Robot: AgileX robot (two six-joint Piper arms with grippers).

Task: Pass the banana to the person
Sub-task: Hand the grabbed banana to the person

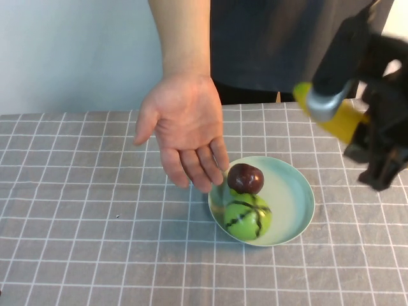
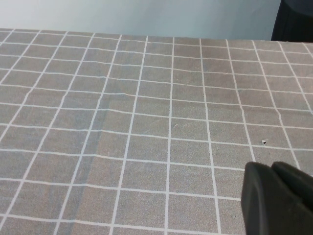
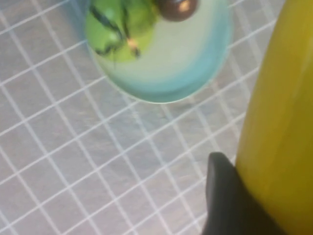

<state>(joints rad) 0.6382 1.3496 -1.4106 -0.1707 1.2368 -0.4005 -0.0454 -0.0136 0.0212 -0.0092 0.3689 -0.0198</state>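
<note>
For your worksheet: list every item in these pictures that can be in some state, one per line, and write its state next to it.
banana: lifted off the table, gripped by the right gripper
right gripper: raised at the right, shut on the banana
person's hand: open, palm up, empty
bowl: upright, holding two fruits
green striped fruit: resting in the bowl
dark red fruit: resting in the bowl
left gripper: low over the checked cloth, holding nothing

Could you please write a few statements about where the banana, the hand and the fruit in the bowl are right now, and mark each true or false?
1. The right gripper holds the banana above the table. True.
2. The person's hand is closed in a fist. False: it is open, palm up.
3. The bowl holds two fruits. True.
4. The left gripper holds the green fruit. False: it hangs over bare cloth.
</note>
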